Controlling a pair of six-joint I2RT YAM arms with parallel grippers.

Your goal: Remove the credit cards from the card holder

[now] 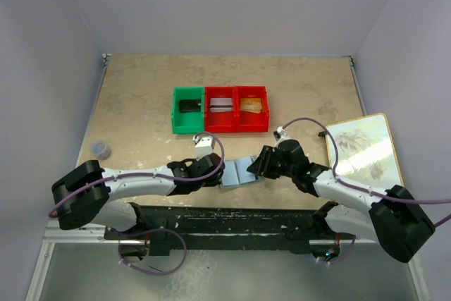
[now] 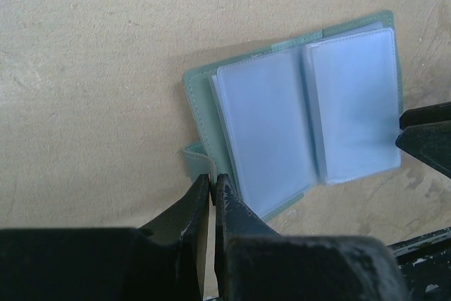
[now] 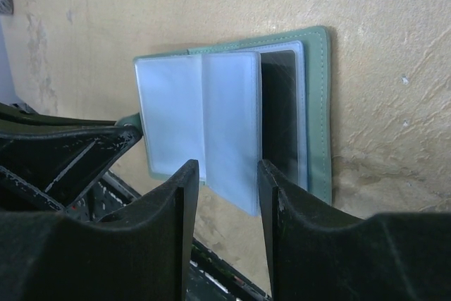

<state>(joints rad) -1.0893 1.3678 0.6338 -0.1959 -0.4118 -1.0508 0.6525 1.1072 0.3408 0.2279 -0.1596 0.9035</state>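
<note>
The card holder (image 1: 239, 172) lies open on the surface (image 1: 141, 96), at 6 o'clock from the red bins (image 1: 236, 109), between both arms. The left jaws are pinched shut on the cover's edge. Their tips sit at the cover's 7 o'clock corner, beside the snap tab (image 2: 195, 156), probably to pin it down. The right jaws stand partly open, straddling a clear sleeve leaf (image 3: 229, 125) without squeezing it, likely to turn it. A dark card (image 3: 279, 111) shows at its 3 o'clock, its face unreadable. Whether other pockets hold cards is impossible to tell.
</note>
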